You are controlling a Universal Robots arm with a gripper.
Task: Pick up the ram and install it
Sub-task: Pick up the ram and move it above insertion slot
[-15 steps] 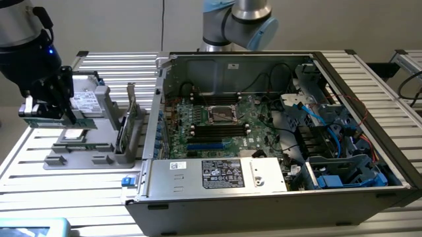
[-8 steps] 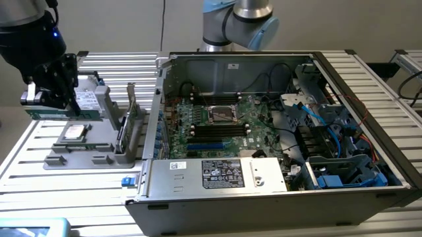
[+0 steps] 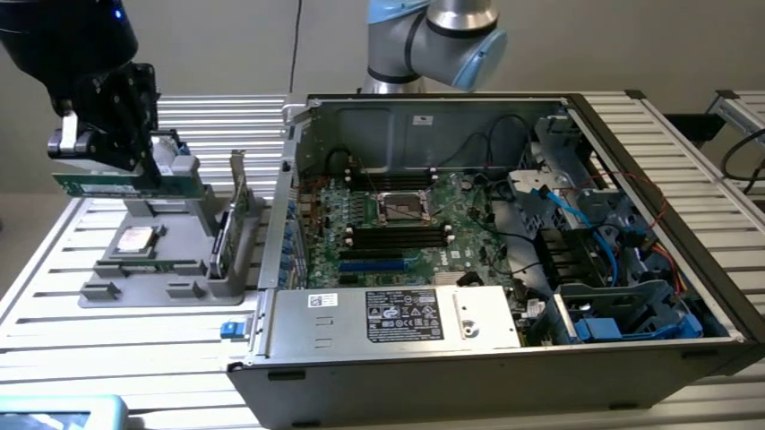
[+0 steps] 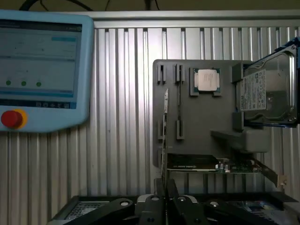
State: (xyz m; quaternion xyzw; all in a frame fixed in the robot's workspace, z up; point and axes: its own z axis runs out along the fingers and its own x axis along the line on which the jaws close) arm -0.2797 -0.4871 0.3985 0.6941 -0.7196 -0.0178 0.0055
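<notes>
Gripper clenched on ram, long side level above near edge of tray, likely keeping it clear of tray posts.

A silver table with a ribbed top of long parallel metal slats carries 3 things. On the exterior view's left sits a flat grey holder tray, resting straight on the slats. Just beside it, filling the middle and the exterior view's right, lies a large grey computer case on its side, its open side facing up. A pale blue control pendant with 1 red button lies on the slats near the tray.
</notes>
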